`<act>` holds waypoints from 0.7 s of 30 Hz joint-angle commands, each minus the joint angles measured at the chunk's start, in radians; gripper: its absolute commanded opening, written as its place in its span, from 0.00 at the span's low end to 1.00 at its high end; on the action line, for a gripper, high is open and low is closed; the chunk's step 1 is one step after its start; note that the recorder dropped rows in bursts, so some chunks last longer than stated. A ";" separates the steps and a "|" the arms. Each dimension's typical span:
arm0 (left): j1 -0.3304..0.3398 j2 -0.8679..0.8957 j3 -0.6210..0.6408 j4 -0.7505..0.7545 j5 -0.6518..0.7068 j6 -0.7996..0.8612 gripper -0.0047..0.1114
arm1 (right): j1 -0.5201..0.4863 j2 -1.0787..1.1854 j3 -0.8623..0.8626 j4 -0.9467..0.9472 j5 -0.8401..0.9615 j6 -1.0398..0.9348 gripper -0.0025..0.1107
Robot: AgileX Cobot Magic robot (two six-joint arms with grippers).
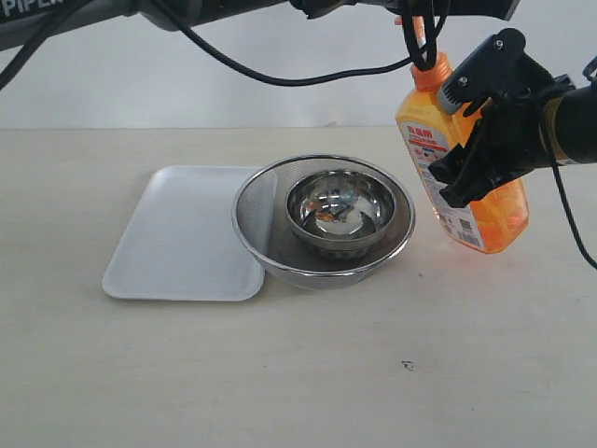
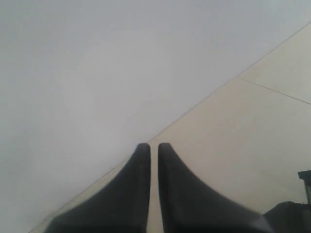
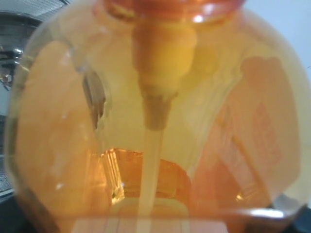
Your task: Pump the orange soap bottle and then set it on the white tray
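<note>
The orange soap bottle (image 1: pixel 494 210) leans with its pump head (image 1: pixel 418 30) toward the upper left, to the right of the strainer. My right gripper (image 1: pixel 457 177) is shut on its body from the right side. In the right wrist view the translucent bottle (image 3: pixel 155 121) fills the picture and hides the fingers. The white tray (image 1: pixel 177 233) lies flat at the left, its right edge under the strainer. My left gripper (image 2: pixel 153 145) is shut with nothing between its fingers. It faces the wall and table edge; in the exterior view it is cut off at the top edge above the pump head.
A round steel mesh strainer (image 1: pixel 256 201) stands in the middle with a steel bowl (image 1: pixel 340 210) inside it, overlapping the tray's right side. A black cable (image 1: pixel 280 77) hangs from the left arm (image 1: pixel 93 23) across the top. A pale wall stands behind the table.
</note>
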State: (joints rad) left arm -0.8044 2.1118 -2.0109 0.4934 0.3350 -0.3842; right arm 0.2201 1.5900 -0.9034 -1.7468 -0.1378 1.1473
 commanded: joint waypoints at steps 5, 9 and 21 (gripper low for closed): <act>-0.003 -0.036 -0.003 0.001 -0.138 0.001 0.08 | -0.001 -0.026 -0.013 0.002 0.013 -0.011 0.02; -0.003 -0.044 -0.003 0.051 -0.166 0.001 0.08 | -0.001 -0.026 -0.013 0.002 0.013 -0.011 0.02; -0.003 -0.041 -0.003 0.136 0.023 -0.019 0.08 | -0.001 -0.026 -0.013 0.002 0.011 -0.011 0.02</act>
State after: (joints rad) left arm -0.8044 2.0725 -2.0109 0.6271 0.3221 -0.3890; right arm 0.2201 1.5900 -0.9034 -1.7468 -0.1378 1.1452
